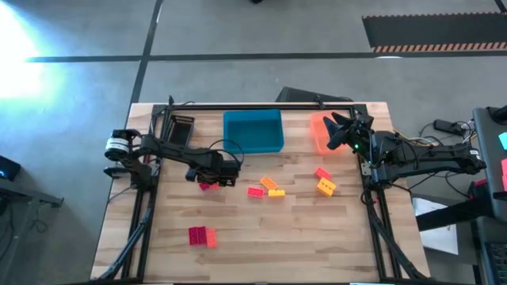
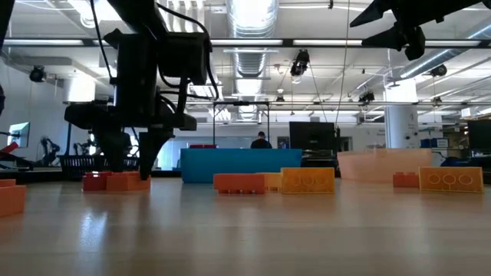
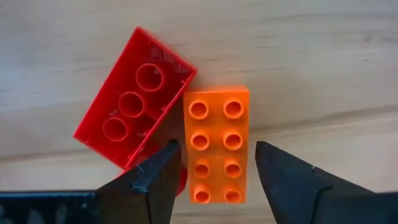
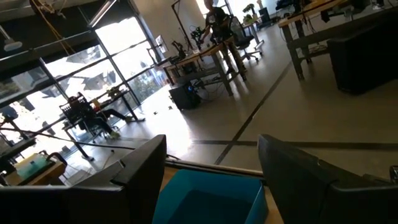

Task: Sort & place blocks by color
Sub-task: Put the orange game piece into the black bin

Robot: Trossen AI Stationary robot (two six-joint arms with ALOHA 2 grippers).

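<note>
My left gripper is open and points down over the table's left middle. Its fingers stand on either side of an orange studded block without visibly touching it. A red block lies upside down against that block's side, both flat on the table. More red, orange and yellow blocks lie mid-table, two at the right and a red-pink pair near the front left. My right gripper is open and raised over the orange tray.
The blue tray sits at the far middle and a black tray at the far left. The orange tray stands at the far right. Bare wood lies along the near edge. A person sits in the room beyond the table.
</note>
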